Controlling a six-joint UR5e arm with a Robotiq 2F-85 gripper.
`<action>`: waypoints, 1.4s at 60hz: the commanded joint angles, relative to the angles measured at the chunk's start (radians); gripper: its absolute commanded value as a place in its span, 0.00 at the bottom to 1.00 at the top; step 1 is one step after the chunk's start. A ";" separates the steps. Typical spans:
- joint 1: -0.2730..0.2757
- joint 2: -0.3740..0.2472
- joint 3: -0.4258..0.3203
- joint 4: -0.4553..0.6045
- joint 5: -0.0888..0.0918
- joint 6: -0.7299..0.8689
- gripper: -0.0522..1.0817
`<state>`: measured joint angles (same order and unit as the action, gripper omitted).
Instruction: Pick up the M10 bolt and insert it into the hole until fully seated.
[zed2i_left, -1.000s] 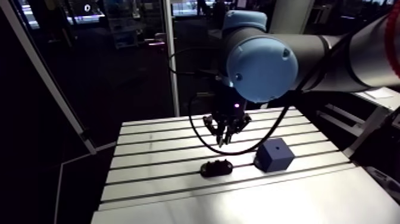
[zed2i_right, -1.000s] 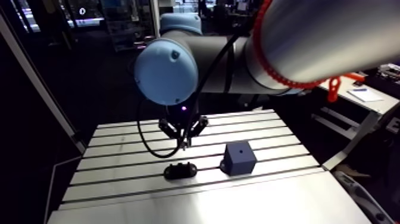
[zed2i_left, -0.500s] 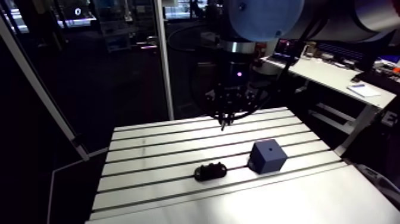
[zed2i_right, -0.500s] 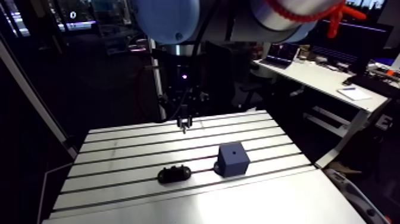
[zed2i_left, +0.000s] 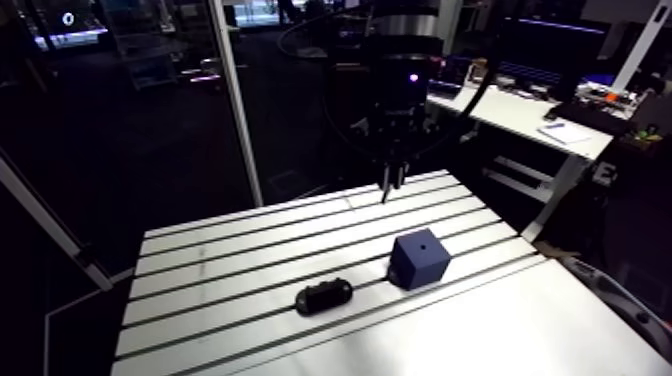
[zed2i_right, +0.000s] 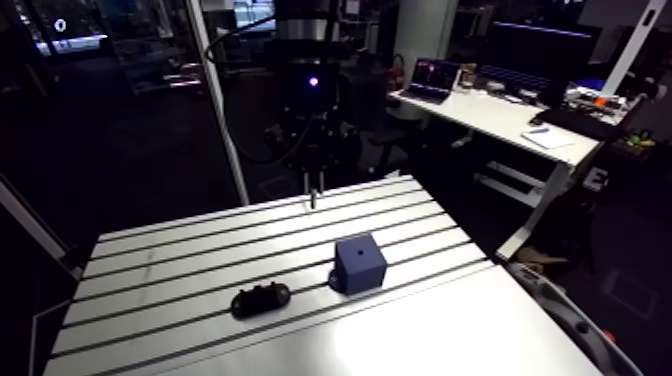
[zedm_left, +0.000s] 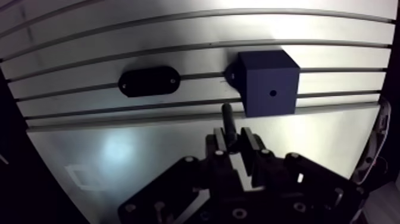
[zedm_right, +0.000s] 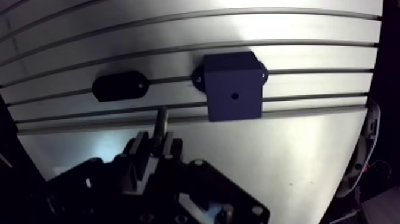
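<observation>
Arm view: the claw (zed2i_left: 387, 178) hangs upper centre, above the worktop's (zed2i_left: 230, 260) far edge — the blue block (zed2i_left: 418, 262) sits centre-right. Wrist view: the claw is clamped on the bolt (zedm_left: 227, 116) — the block's hole (zedm_left: 272, 93) lies ahead, slightly aside.

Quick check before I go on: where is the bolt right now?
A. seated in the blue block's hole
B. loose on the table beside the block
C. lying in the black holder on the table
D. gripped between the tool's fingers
D: in the wrist view the bolt juts out from the tool, clamped between its fingers, and the hole in the top of the block shows empty.
</observation>
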<state>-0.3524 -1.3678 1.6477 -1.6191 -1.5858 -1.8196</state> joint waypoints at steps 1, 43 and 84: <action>-0.010 0.027 -0.029 0.018 -0.016 0.000 1.00; -0.050 0.043 -0.040 0.073 -0.049 0.019 1.00; -0.116 0.013 0.055 0.011 -0.056 0.000 1.00</action>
<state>-0.4537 -1.3463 1.6755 -1.5669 -1.6426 -1.8097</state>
